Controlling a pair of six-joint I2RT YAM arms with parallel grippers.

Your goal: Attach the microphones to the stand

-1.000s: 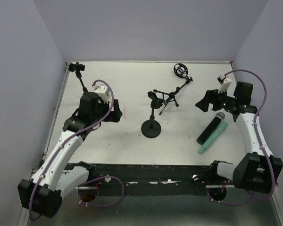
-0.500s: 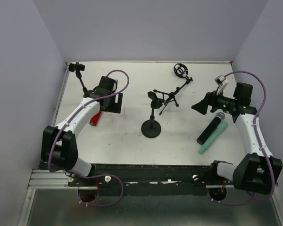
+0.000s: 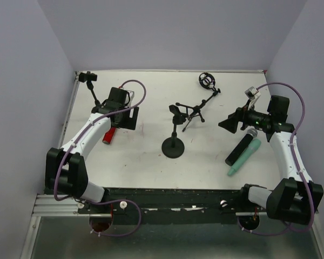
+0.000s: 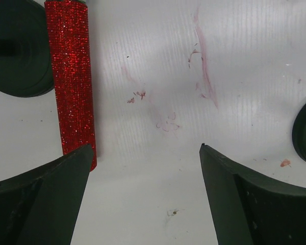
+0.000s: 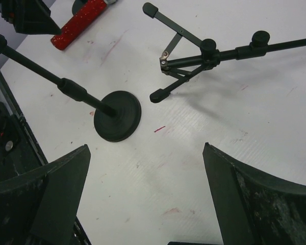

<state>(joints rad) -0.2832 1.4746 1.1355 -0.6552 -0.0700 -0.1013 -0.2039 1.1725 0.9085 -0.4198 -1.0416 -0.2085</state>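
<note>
from above: finds the left gripper (image 3: 130, 120) low over the table (image 3: 151, 91), jaws spread and holding nothing, just beside the red microphone (image 3: 108, 136) lying flat near the foot of the back-left stand (image 3: 88, 77). places the right gripper (image 3: 228, 123) likewise open and empty, nose toward the round-base stand (image 3: 174, 147) and the tripod boom stand (image 3: 196, 111), with the black microphone (image 3: 240, 148) and the mint-green microphone (image 3: 245, 157) lying side by side just beside it, on the arm-base side. counts no microphone in any clip yet, so judges the task barely begun.

left wrist: shows the red microphone running away from the camera at the left, near end by the left finger (image 4: 46, 204) rather than inside the gap; probably lowered for a pinch, but in need of a sideways shift to centre it.

right wrist: looks between wide-apart fingers (image 5: 255, 204) at bare table, round base and tripod legs beyond; likely parked clear to leave room for the left arm.
</note>
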